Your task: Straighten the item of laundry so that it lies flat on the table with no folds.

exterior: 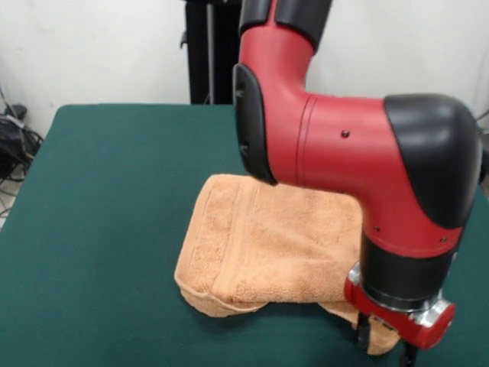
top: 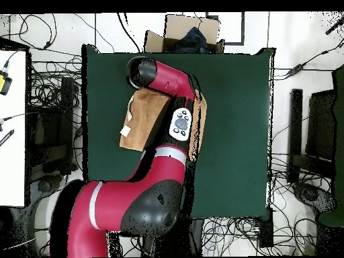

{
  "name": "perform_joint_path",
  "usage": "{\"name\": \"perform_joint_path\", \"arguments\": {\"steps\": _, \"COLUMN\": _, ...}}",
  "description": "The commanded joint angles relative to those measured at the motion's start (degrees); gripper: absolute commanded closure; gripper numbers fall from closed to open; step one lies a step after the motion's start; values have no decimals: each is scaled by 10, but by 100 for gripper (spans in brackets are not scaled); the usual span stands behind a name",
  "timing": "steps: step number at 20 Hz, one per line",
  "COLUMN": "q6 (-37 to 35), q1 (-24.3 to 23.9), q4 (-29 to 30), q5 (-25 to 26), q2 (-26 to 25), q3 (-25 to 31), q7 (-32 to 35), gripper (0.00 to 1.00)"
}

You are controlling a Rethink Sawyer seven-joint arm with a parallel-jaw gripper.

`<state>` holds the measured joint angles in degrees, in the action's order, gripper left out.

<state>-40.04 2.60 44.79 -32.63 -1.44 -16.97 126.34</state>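
Note:
The item of laundry (exterior: 267, 245), an orange-tan towel, lies folded over on itself in the middle of the dark green table (exterior: 114, 191), with a rounded doubled edge toward the front. My gripper (exterior: 384, 348) is low at the towel's front right corner, right at the cloth, and the picture's bottom edge cuts it off. In the overhead view the arm covers much of the towel (top: 148, 114). Small white tags (top: 126, 131) show at its left edge. The gripper itself is hidden under the arm there.
The red arm (exterior: 344, 153) hangs over the towel's right half. A cardboard box (top: 185, 33) stands past the table's (top: 235, 121) far edge in the overhead view. Cables lie on the floor all around, and a white bench (top: 12, 121) is at the left.

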Motion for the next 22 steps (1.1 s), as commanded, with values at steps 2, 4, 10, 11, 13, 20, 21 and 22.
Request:
{"name": "perform_joint_path", "arguments": {"steps": 2, "q6": -43, "q1": 27, "q4": 103, "q5": -28, "q2": 43, "q3": 40, "q7": 182, "gripper": 0}}
{"name": "perform_joint_path", "arguments": {"steps": 4, "q6": -48, "q1": 31, "q4": 105, "q5": -31, "q2": 49, "q3": 39, "q7": 187, "gripper": 0}}
{"name": "perform_joint_path", "arguments": {"steps": 10, "q6": -56, "q1": 39, "q4": 102, "q5": -32, "q2": 57, "q3": 32, "q7": 196, "gripper": 0}}
{"name": "perform_joint_path", "arguments": {"steps": 11, "q6": -56, "q1": 39, "q4": 103, "q5": -32, "q2": 60, "q3": 32, "q7": 194, "gripper": 0}}
{"name": "perform_joint_path", "arguments": {"steps": 13, "q6": -49, "q1": 38, "q4": 104, "q5": -31, "q2": 60, "q3": 29, "q7": 192, "gripper": 0}}
{"name": "perform_joint_path", "arguments": {"steps": 20, "q6": -29, "q1": 27, "q4": 49, "q5": -10, "q2": 27, "q3": -10, "q7": 175, "gripper": 0}}
{"name": "perform_joint_path", "arguments": {"steps": 21, "q6": -24, "q1": 25, "q4": 38, "q5": -4, "q2": 22, "q3": -21, "q7": 170, "gripper": 0}}
{"name": "perform_joint_path", "arguments": {"steps": 22, "q6": -21, "q1": 24, "q4": 34, "q5": -2, "q2": 20, "q3": -26, "q7": 169, "gripper": 0}}
